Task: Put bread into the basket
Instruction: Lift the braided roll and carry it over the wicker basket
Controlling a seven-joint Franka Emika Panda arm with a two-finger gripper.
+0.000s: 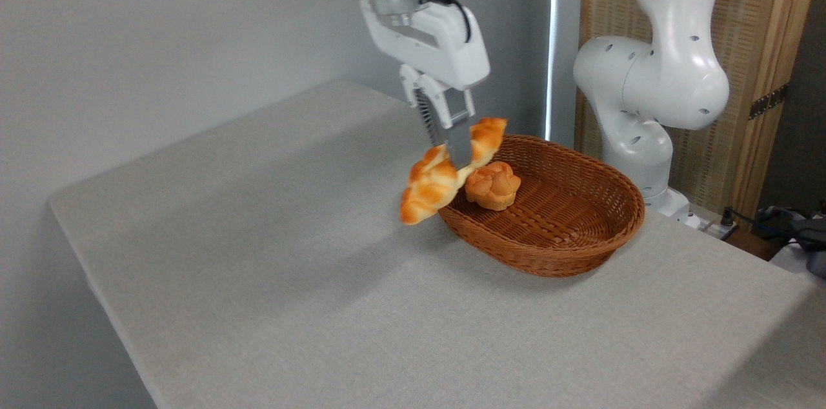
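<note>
Clamped across the middle of the bread (431,184), the gripper (457,160) holds it tilted in the air over the near-left rim of the basket (581,254). Its glossy crust looks slippery and light; mid-loaf suits. A round bun (493,185) sits inside.

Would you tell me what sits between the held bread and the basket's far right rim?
The small bun, on the basket floor beside the bread; camera view.
</note>
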